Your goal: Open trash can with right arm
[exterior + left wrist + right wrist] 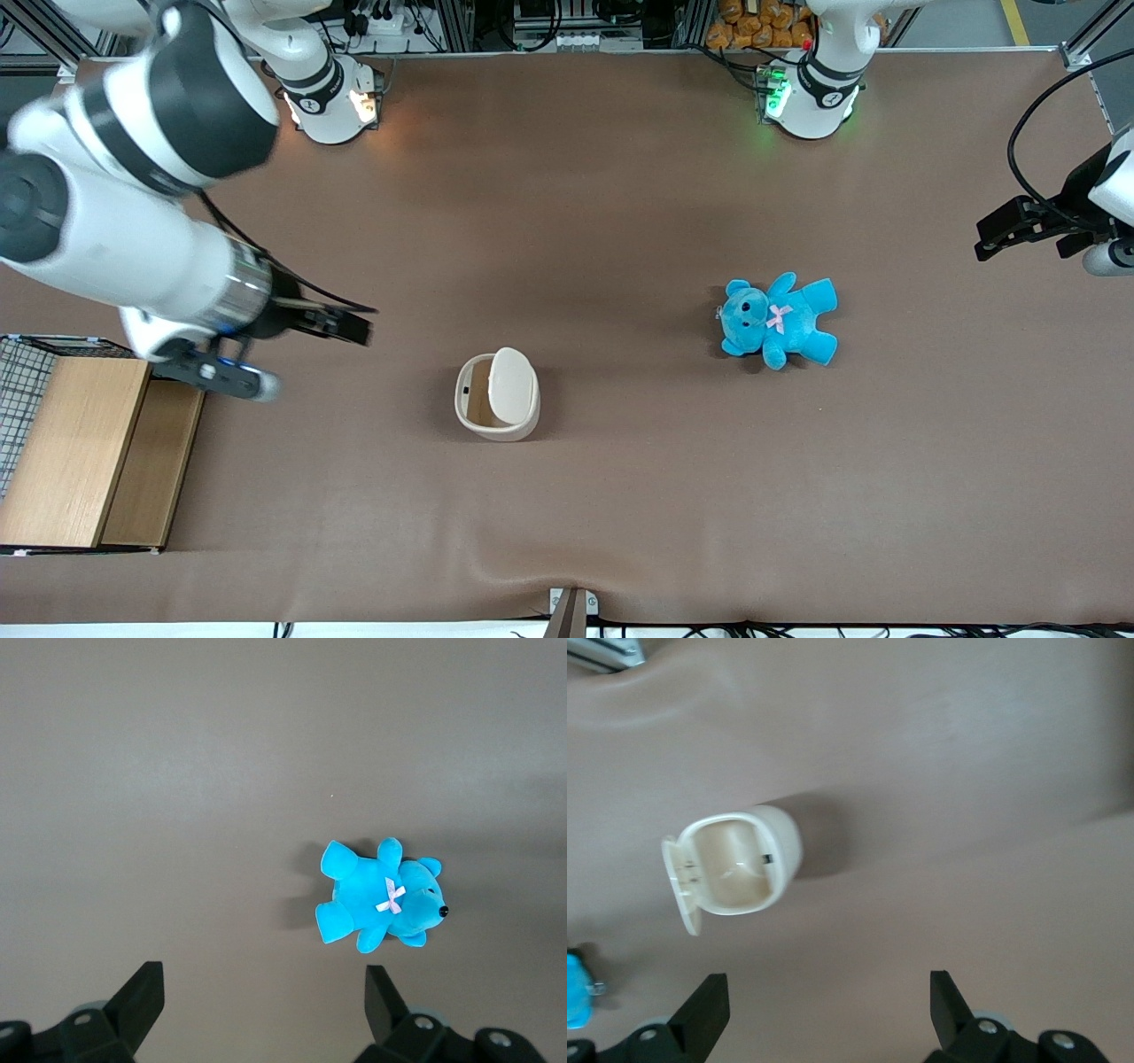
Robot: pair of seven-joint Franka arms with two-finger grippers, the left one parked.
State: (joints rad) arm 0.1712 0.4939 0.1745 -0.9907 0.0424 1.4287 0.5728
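Observation:
The cream-white trash can (496, 396) stands on the brown table, near its middle and toward the front camera. Its flat lid (515, 384) stands swung up on its hinge, and the tan inside shows. In the right wrist view the trash can (735, 861) has its lid (680, 886) tipped open beside the mouth. My right gripper (354, 326) hangs above the table, apart from the can, toward the working arm's end. Its fingers are spread wide with nothing between them; in the wrist view the gripper (828, 1005) is over bare table.
A blue teddy (778, 320) lies on the table toward the parked arm's end, also in the left wrist view (379, 904). A wooden box with wire mesh (75, 447) sits at the working arm's end, just under my right arm's wrist.

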